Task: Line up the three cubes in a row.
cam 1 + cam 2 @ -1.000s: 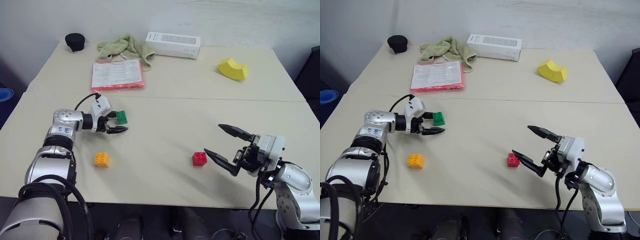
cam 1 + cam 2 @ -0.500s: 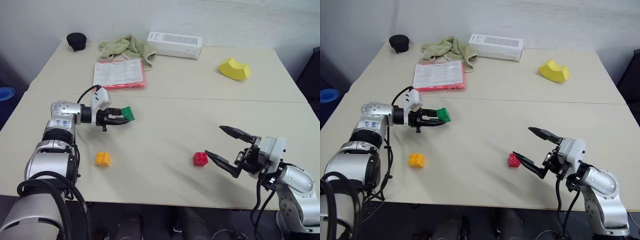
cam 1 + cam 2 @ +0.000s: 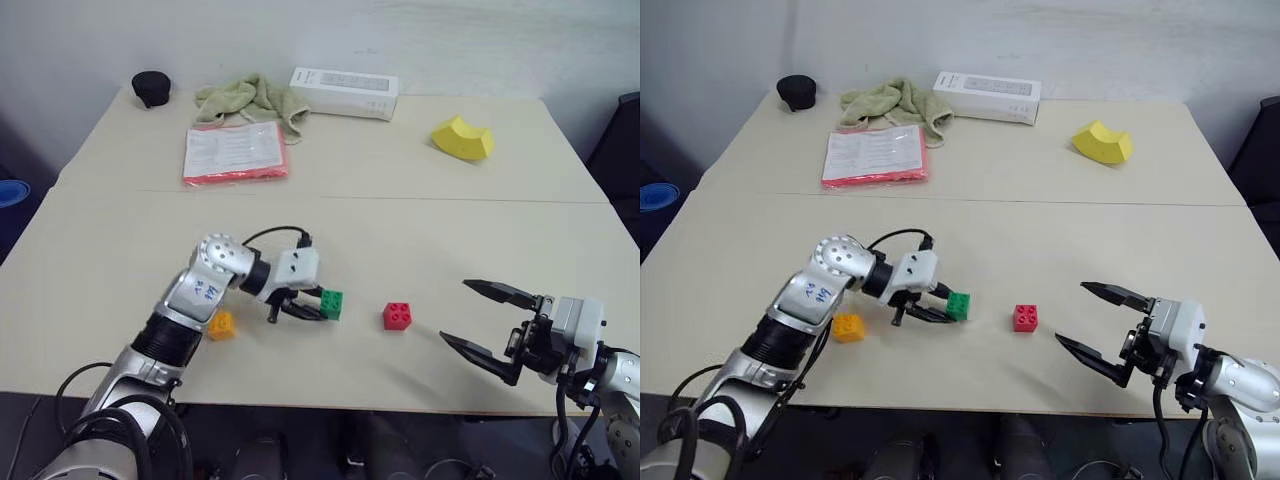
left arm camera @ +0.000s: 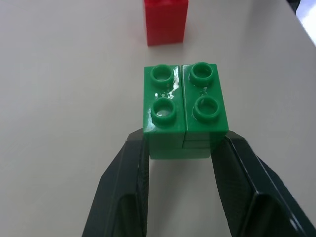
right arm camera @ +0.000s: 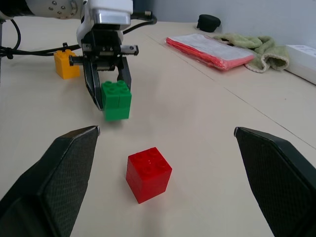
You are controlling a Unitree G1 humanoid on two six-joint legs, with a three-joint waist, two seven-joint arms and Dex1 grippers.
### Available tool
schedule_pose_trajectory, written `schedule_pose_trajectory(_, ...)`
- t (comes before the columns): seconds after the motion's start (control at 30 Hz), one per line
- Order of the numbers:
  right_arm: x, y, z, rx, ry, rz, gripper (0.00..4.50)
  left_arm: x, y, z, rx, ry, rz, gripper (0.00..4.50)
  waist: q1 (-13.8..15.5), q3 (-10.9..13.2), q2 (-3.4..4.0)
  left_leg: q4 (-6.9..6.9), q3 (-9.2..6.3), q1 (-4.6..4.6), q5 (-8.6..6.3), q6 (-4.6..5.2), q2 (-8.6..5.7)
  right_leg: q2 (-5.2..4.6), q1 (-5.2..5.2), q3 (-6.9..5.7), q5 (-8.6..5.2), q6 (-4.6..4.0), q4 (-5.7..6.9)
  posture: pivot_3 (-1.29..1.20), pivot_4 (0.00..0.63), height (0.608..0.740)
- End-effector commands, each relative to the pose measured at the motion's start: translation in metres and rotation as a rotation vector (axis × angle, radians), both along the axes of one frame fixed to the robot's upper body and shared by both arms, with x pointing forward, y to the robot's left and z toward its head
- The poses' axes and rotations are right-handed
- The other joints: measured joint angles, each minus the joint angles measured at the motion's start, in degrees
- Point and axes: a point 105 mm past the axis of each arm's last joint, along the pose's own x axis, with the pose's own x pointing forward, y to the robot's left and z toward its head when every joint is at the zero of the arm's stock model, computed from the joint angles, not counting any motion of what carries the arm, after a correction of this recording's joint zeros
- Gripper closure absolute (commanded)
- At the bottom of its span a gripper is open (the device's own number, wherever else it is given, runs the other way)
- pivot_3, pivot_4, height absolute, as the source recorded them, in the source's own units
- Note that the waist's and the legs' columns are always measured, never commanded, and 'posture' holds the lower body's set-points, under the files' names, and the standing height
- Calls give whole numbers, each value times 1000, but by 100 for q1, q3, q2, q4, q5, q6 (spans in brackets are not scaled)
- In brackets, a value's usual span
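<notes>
Left eye view: beige table [image 3: 120, 250], left tool [image 3: 305, 308] gripping green cube [image 3: 331, 304], right tool [image 3: 487, 327] agape.

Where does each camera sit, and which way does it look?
Left eye and right eye views: on the head, looking forward and down over the beige table; both arms show.
Left wrist view: along the left claw, shut on the small green studded plastic brick; small red studded plastic brick beyond.
Right wrist view: along the open right claw, facing the left claw.
Shared: both wrist views show the green and red bricks.
</notes>
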Motion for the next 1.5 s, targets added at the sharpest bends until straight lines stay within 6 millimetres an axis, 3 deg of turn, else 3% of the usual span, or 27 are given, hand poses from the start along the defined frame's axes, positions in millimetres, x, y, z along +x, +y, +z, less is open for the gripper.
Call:
schedule_pose_trajectory(0.03, -1, 1, 12, 0, -52, 4, 0, 4, -5, -3, 27, -58, 26, 3045, 18, 0, 0, 0, 0, -1, 0, 0, 0, 0, -1, 0, 0, 0, 0, 0, 150, 740)
schedule_pose_trajectory(0.33, 1, 4, 13, 10, -64, -2, 0, 15, -8, -10, 11, -80, 53, 3045, 37, 0, 0, 2, -1, -3, 1, 7, -4, -6, 1, -1, 0, 0, -2, 0, 150, 740)
schedule_pose_trajectory(0.63, 1, 4, 12, 16, -67, -9, 0, 11, -8, -16, 27, -62, 6, 3045, 37, -1, 1, 2, -1, -2, 1, 6, -4, -6, 3, -2, 0, 0, -3, 0, 150, 740)
schedule_pose_trajectory(1.03, 2, 3, 9, 21, -62, -12, 0, -6, -8, -9, 27, 5, -34, 3045, 23, -1, 1, 2, 0, -2, 1, 5, -2, -4, 2, -3, 0, 0, -2, 0, 150, 740)
schedule_pose_trajectory(1.5, 3, 4, 8, 25, -65, -6, 0, 2, -5, -18, 39, -29, 49, 3045, 28, -1, 1, 3, 0, -2, 2, 8, -4, -7, 4, -1, 0, 0, -3, 0, 150, 740)
